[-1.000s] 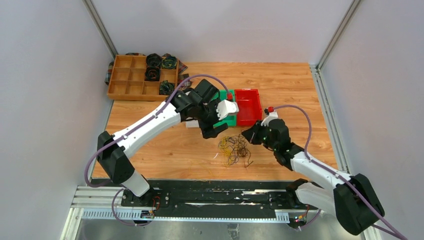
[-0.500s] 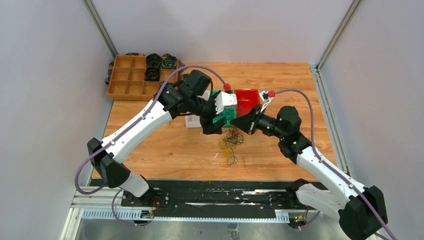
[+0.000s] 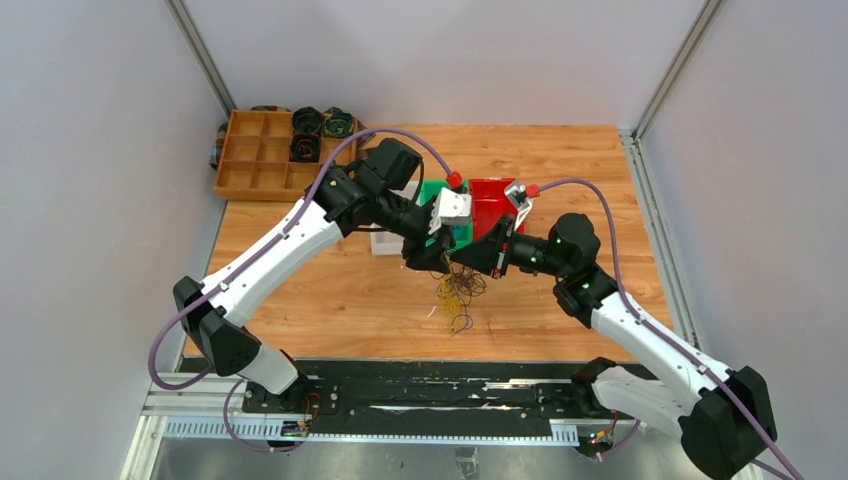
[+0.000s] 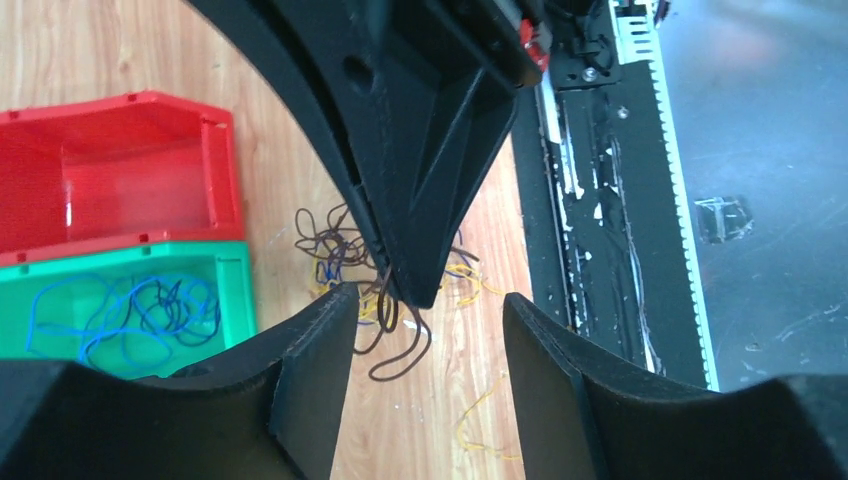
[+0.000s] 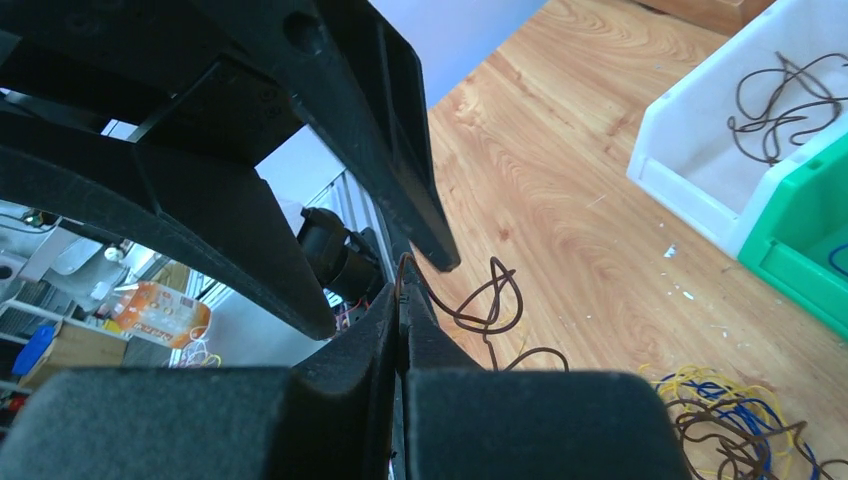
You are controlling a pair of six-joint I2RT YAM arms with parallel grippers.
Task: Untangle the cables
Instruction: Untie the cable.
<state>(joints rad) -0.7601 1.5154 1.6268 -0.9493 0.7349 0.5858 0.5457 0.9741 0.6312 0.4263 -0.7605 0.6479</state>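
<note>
Here we saw the left pincer (image 4: 428,302) released, its 2 fingers standing apart, with the tip of the right pincer (image 5: 400,300) just beyond the gap. The right pincer was clenched on 1 brown cable (image 5: 492,300), which looped out from between its fingers. Under both pincers the cables (image 3: 458,292) sat in a yellow, blue and brown heap on the table (image 3: 330,290), near the bins. The green bin (image 4: 238,290) held blue strands (image 4: 140,312), the white bin (image 5: 690,185) held brown ones, and the red bin (image 4: 222,170) touched the green.
</note>
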